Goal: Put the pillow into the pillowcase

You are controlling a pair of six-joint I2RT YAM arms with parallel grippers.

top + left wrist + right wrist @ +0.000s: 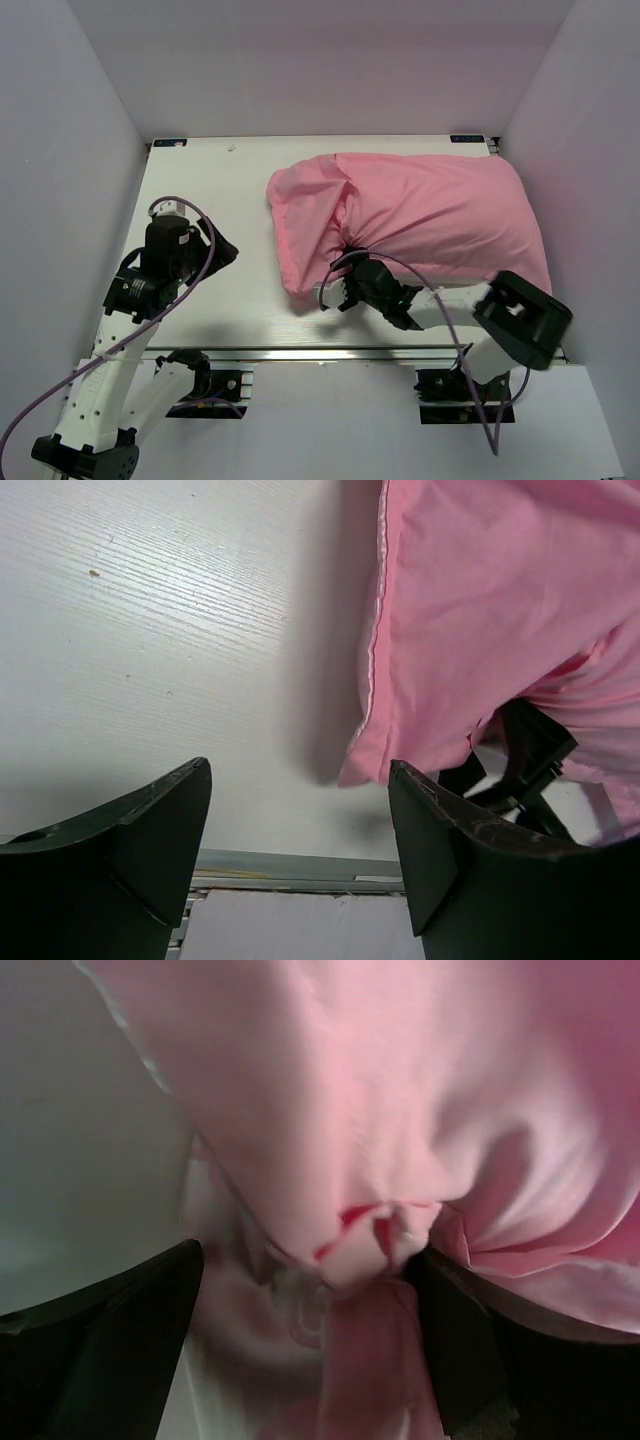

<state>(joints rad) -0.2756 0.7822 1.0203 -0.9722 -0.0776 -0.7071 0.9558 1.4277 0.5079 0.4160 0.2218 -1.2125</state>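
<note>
Top view: pillowcase bulging, back-right corner
L gripper: spread, empty, left edge
R gripper: spread, pillowcase bunched between, front edge

A white table with a fine straight grain fills the middle of the top view. Plain white walls box it in at 9, 12 and 3 o'clock. A silver aluminium rail runs along its 6 o'clock edge. A small dark fitting sits on the far edge at 11 o'clock and a second dark fitting at 1 o'clock. A tiny white scrap lies near the 11 o'clock one. In the left wrist view a small brown speck marks the tabletop.
</note>
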